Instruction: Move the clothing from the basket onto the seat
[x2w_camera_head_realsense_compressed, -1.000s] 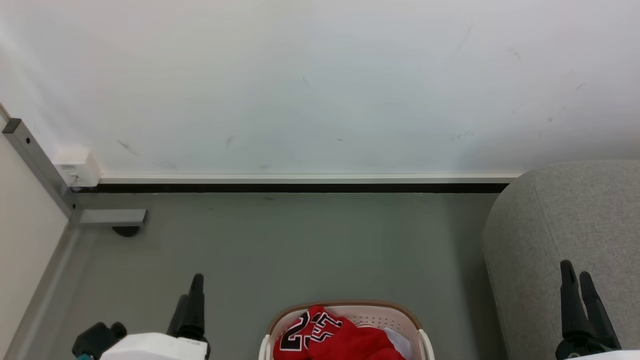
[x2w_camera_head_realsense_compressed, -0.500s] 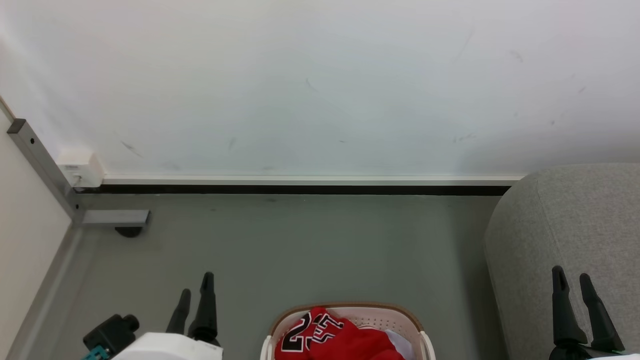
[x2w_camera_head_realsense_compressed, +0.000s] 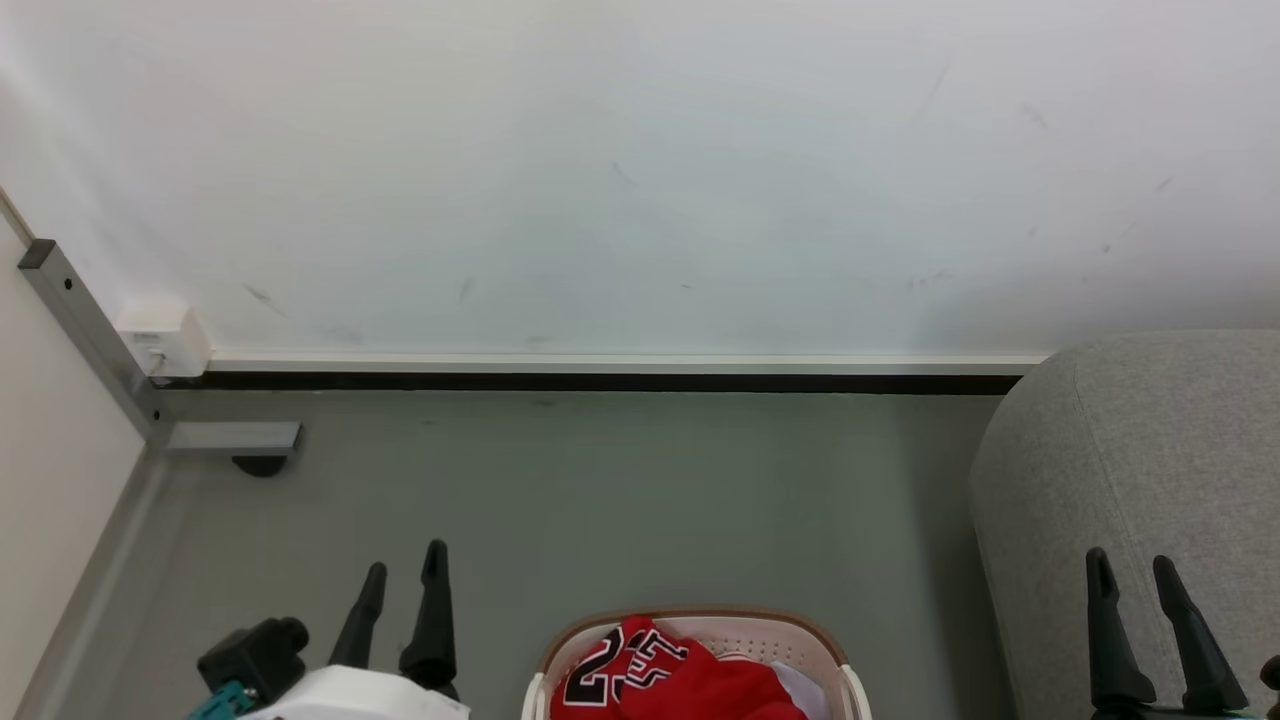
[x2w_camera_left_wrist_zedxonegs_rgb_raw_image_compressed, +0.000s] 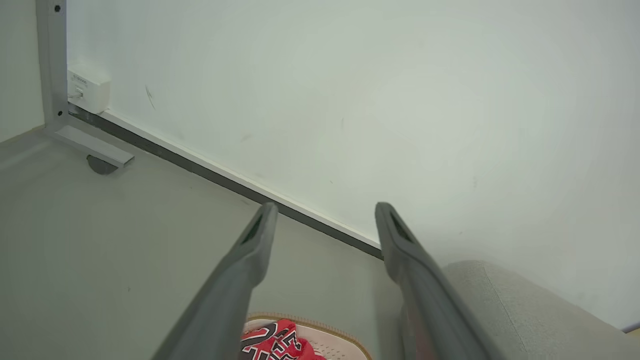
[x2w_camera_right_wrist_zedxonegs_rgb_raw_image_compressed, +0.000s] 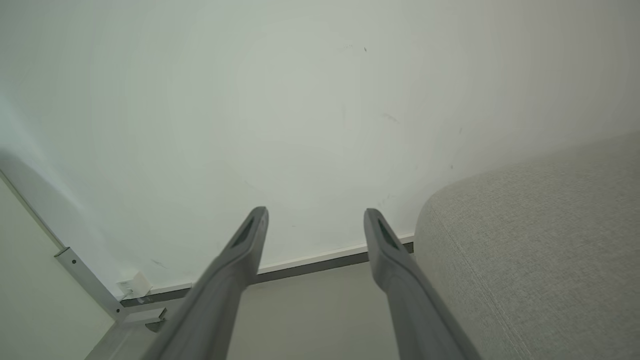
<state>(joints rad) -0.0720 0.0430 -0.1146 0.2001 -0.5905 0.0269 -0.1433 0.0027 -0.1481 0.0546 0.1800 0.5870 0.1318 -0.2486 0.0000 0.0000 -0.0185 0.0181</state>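
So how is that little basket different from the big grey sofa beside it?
The basket is white plastic with holed walls and a brown rim; the sofa is covered in grey fabric. The basket holds red clothing; the part of the sofa in view has none on it. The sofa looks far bulkier than the basket. Both have rounded edges and stand on the grey floor.

Red clothing (x2w_camera_head_realsense_compressed: 700, 685), black white-edged numerals, in white perforated basket (x2w_camera_head_realsense_compressed: 760, 631) with brown rim. Right of basket: grey seat (x2w_camera_head_realsense_compressed: 1130, 450). Beyond basket: grey-green floor (x2w_camera_head_realsense_compressed: 620, 500), white wall (x2w_camera_head_realsense_compressed: 640, 180), black baseboard strip (x2w_camera_head_realsense_compressed: 600, 381).
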